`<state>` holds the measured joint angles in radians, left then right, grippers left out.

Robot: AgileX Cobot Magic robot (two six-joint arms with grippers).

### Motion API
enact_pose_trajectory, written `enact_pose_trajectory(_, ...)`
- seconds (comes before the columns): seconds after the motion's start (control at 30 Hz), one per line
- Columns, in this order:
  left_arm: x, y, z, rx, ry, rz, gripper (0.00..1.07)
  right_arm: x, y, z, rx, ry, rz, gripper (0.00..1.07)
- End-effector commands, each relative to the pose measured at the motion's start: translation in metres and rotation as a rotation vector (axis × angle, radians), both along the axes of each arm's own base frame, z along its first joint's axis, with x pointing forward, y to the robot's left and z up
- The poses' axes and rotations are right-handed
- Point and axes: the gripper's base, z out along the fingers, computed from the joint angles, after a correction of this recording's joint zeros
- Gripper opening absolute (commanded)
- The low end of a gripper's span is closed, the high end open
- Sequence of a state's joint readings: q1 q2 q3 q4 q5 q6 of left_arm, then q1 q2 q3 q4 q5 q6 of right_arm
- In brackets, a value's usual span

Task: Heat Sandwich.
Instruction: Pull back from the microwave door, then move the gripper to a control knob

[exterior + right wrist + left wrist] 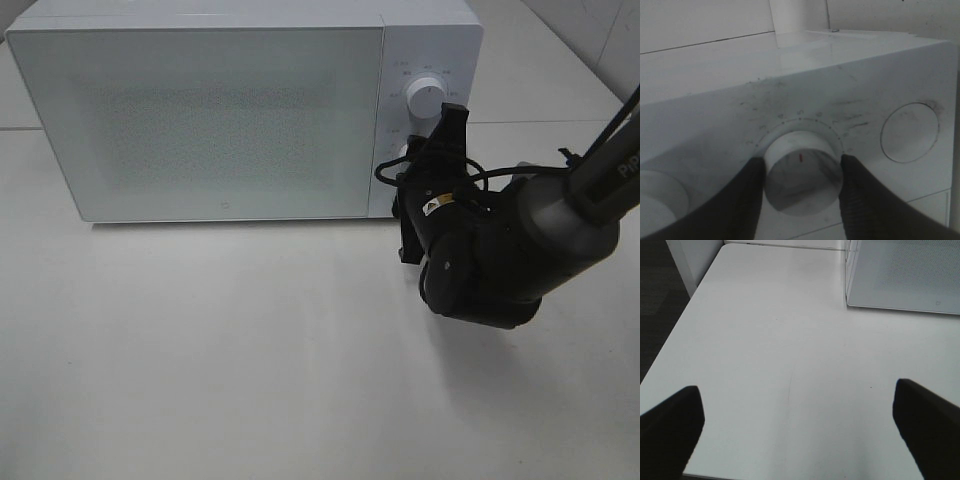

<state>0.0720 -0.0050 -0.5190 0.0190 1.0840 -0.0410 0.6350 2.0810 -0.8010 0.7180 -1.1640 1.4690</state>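
Couldn't see the sandwich anywhere, my guess is it sat behind the shut microwave (220, 120) door. Right gripper (801, 177) was clamped on a dial (800, 157), so probably setting the timer; next it'd need a twist. Left gripper (799, 415) hung wide open over the table (765, 340)

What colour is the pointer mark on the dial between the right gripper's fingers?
Red, on a white dial; clearest in the right wrist view.

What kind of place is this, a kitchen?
Likely a robot test room, not a home kitchen: a microwave sits on a plain white table, and a robot gripper holds its knob.
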Motion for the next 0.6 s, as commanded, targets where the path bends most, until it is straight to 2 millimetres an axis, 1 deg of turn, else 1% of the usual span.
enact_pose_trajectory(0.03, -0.0017, -0.0006, 0.0004, -0.002, -0.028, 0.002, 0.98, 0.0054, 0.0056, 0.0108, -0.019, -0.061, 0.057, 0.12)
enact_pose_trajectory(0.23, -0.0017, -0.0006, 0.0004, -0.002, -0.028, 0.002, 0.98, 0.0054, 0.0056, 0.0108, -0.019, -0.061, 0.057, 0.12)
enact_pose_trajectory(0.33, -0.0017, -0.0006, 0.0004, -0.002, -0.028, 0.002, 0.98, 0.0054, 0.0060, 0.0109, -0.020, -0.062, 0.062, 0.14)
enact_pose_trajectory(0.37, -0.0017, -0.0006, 0.0004, -0.002, -0.028, 0.002, 0.98, 0.0054, 0.0063, 0.0110, -0.021, -0.063, 0.065, 0.16)
enact_pose_trajectory(0.47, -0.0017, -0.0006, 0.0004, -0.002, -0.028, 0.002, 0.98, 0.0054, 0.0065, 0.0110, -0.022, -0.064, 0.067, 0.33)
enact_pose_trajectory(0.5, -0.0017, -0.0006, 0.0004, -0.002, -0.028, 0.002, 0.98, 0.0054, 0.0065, 0.0110, -0.022, -0.064, 0.067, 0.33)
enact_pose_trajectory(0.53, -0.0017, -0.0006, 0.0004, -0.002, -0.028, 0.002, 0.98, 0.0054, 0.0065, 0.0110, -0.022, -0.064, 0.067, 0.40)
enact_pose_trajectory(0.57, -0.0017, -0.0006, 0.0004, -0.002, -0.028, 0.002, 0.98, 0.0052, 0.0064, 0.0107, -0.024, -0.062, 0.068, 0.54)
enact_pose_trajectory(0.6, -0.0017, -0.0006, 0.0004, -0.002, -0.028, 0.002, 0.98, 0.0052, 0.0064, 0.0107, -0.027, -0.062, 0.068, 0.62)
